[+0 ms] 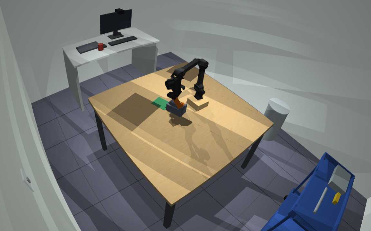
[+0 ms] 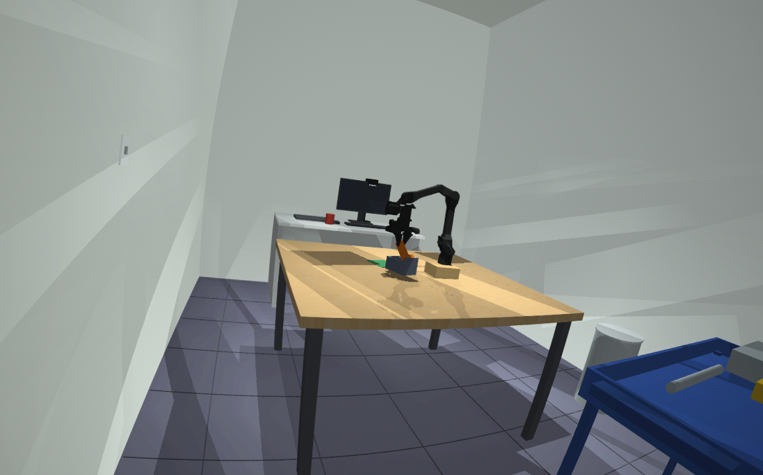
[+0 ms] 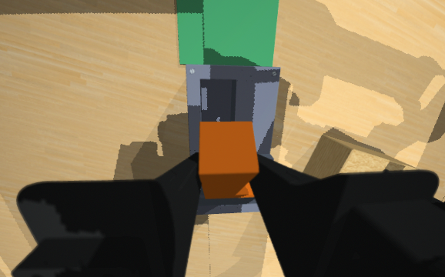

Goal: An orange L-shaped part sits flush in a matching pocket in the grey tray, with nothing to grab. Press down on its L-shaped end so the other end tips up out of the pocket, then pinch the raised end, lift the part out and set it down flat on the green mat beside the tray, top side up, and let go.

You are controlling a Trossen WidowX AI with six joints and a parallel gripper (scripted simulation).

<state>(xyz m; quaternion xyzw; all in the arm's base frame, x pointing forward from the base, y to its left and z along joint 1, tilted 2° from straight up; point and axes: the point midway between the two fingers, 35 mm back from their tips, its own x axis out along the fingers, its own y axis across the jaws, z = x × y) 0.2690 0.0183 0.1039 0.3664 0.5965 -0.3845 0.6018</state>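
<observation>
Pale wood of the table (image 1: 152,143) (image 2: 431,307) (image 3: 72,96) bears everything I work on, with the tray as my landmark. Nearest my wrist camera, above the tray, my gripper (image 1: 177,98) (image 2: 402,243) (image 3: 223,158) is clamped on the raised end of the orange part (image 1: 178,102) (image 2: 403,250) (image 3: 227,148), tilted steeply, probably because the flush pocket offers no other hold. Its lower end is at the grey tray (image 1: 176,109) (image 2: 400,265) (image 3: 265,104); whether it touches, I can't tell. Beyond the tray, the green mat (image 1: 159,102) (image 2: 378,262) (image 3: 238,31) lies just beside it, presumably for a short carry; I judge levelling comes before release.
</observation>
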